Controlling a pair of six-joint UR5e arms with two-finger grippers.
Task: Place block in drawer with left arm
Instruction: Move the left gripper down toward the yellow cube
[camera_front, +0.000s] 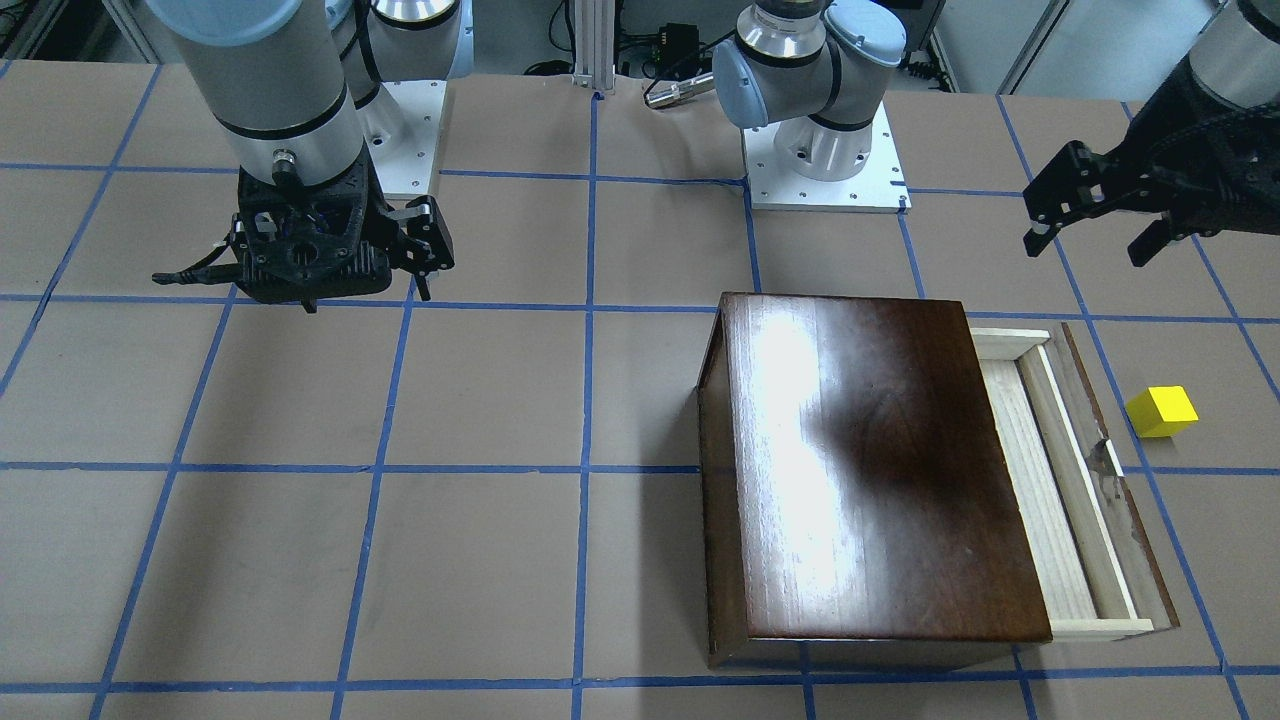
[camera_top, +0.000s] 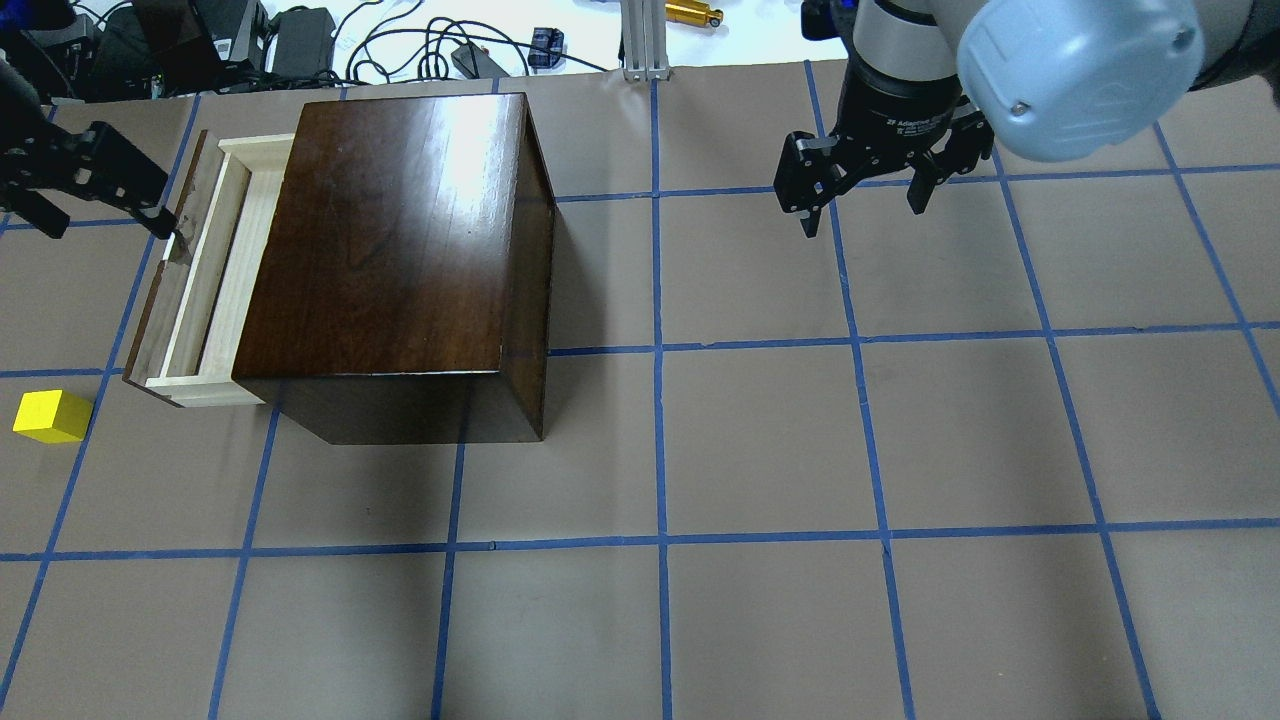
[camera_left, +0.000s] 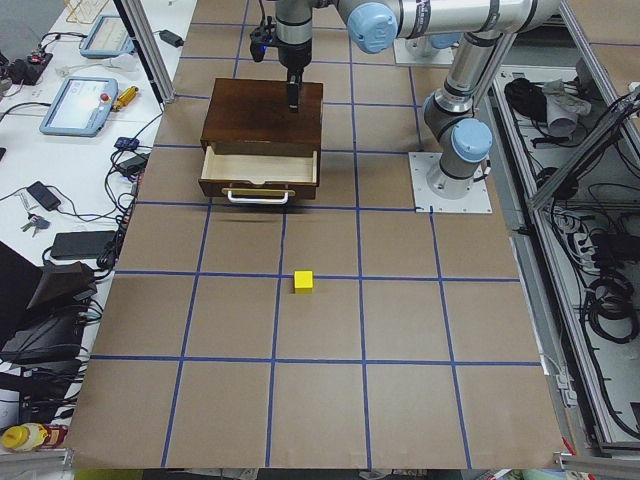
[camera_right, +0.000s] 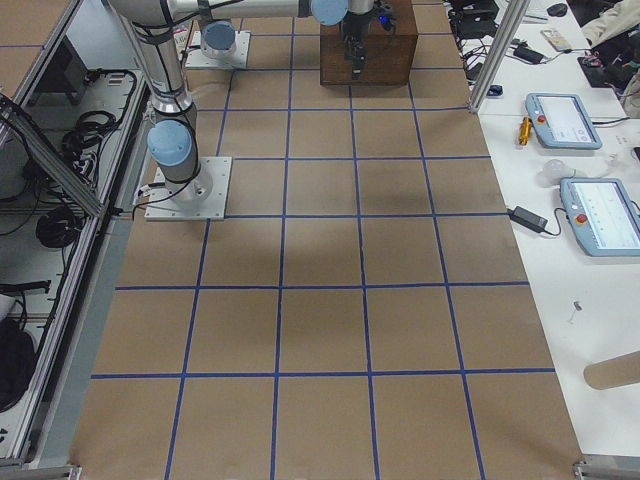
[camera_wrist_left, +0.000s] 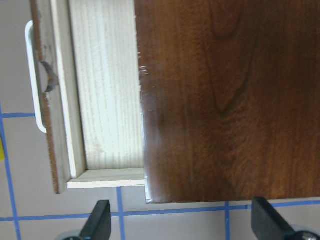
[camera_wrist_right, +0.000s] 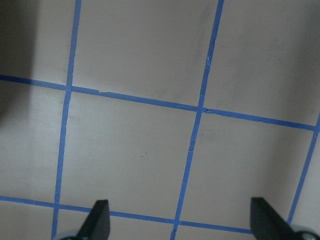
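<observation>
Block (camera_front: 1162, 411): it sits flat on the table (camera_front: 500, 400) out past the drawer front, not touching it. Nothing grips it, so I judge the pick not yet begun.
Drawer (camera_front: 1042, 500): it stands partly out of the box (camera_front: 870, 470) with its pale floor bare and its pull (camera_left: 258, 197) turned towards the block. I read that gap as left open so the block can go in from above.
Box: it is closed on top, so the open strip of drawer is the only way in.
Left gripper (camera_front: 1090, 240): its fingers are spread wide and hold nothing. It hangs high over the box, and its camera looks straight down on the drawer. The block shows only as a yellow sliver at that view's edge. I reckon I must carry the gripper out beyond the pull, then down.
Right gripper (camera_top: 862, 215): it too is spread and empty, and hangs over bare table well apart from the box. I take it as parked there to leave the left arm room.
</observation>
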